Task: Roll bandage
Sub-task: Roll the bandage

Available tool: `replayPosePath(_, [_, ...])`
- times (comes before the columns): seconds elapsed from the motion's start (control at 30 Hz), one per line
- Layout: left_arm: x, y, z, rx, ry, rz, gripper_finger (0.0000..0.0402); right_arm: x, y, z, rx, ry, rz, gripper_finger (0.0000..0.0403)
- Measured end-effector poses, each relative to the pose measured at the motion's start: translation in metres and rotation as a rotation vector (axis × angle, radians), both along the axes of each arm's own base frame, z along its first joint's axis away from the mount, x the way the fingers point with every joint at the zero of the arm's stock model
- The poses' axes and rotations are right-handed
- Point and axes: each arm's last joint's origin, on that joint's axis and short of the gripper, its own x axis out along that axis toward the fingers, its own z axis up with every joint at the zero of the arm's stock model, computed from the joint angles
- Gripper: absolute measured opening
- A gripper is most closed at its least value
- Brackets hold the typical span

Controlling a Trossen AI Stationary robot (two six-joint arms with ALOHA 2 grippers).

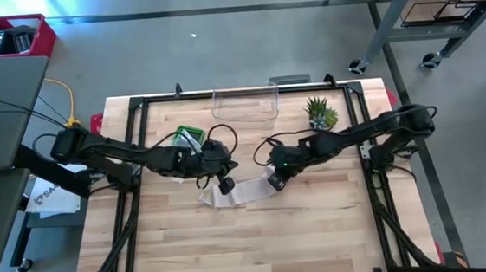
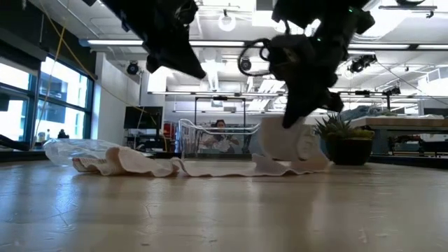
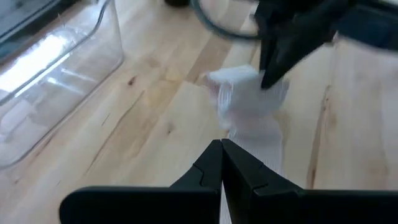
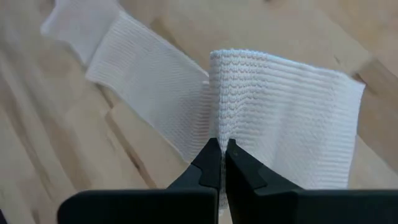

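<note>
A white woven bandage (image 1: 243, 191) lies unrolled across the middle of the wooden table, its left end wavy (image 2: 119, 161). Its right end is turned up into a loose curl (image 2: 287, 143). My right gripper (image 1: 275, 182) (image 4: 222, 146) is shut on that curl. It also shows in the left wrist view, gripper (image 3: 270, 78) on bandage (image 3: 249, 106). My left gripper (image 1: 226, 186) (image 2: 199, 73) (image 3: 221, 144) is shut. It hangs above the strip's left half, well clear of the table, and touches nothing. My right gripper pinches the bandage's turned-up right end (image 4: 233, 118) between its two fingers, at the cloth's edge. The fingers slant down from the table's right side. The curl stands up from the table. The rest of the strip (image 4: 149, 81) trails away slack on the wood.
A clear plastic bin (image 1: 245, 105) stands at the far middle and a small potted plant (image 1: 320, 112) at the far right. A green-and-clear packet (image 1: 187, 139) lies beside the left arm. The black frame (image 1: 136, 105) rims the table. Bare wood stretches toward the near edge.
</note>
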Motion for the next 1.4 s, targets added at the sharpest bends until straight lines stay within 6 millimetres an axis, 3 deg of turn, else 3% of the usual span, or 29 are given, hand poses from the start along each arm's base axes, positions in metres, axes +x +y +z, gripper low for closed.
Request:
replayPosePath(0.13, [0.001,0.0,-0.004,0.002,0.015,-0.001,0.0,0.008,0.001,0.006,-0.036,-0.002,0.085,0.0023])
replayPosePath(0.4, [0.001,0.0,-0.003,0.001,0.008,-0.002,0.0,0.005,-0.001,0.02,-0.102,0.074,0.113,0.0153])
replayPosePath(0.53, [0.006,0.0,-0.003,-0.003,-0.031,-0.001,0.0,0.004,-0.002,0.033,-0.136,0.105,0.177,0.0193])
replayPosePath(0.67, [0.016,-0.001,-0.012,-0.015,-0.041,-0.009,0.0,-0.006,-0.014,0.039,-0.131,0.188,0.149,0.02])
replayPosePath(0.9, [0.037,-0.006,-0.036,-0.111,-0.082,-0.011,0.0,-0.037,-0.042,0.017,-0.074,0.317,0.091,0.0201])
replayPosePath(1.13, [0.059,-0.01,-0.043,-0.134,-0.057,-0.033,0.0,-0.057,-0.053,0.004,0.069,0.129,0.084,0.0201])
replayPosePath(1.27, [0.07,-0.012,-0.05,-0.1,0.005,-0.075,0.0,-0.051,-0.047,0.007,0.184,-0.054,0.132,0.0201])
replayPosePath(1.4, [0.076,-0.013,-0.061,-0.102,0.052,-0.079,0.0,-0.041,-0.038,0.0,0.203,-0.086,0.145,0.0201])
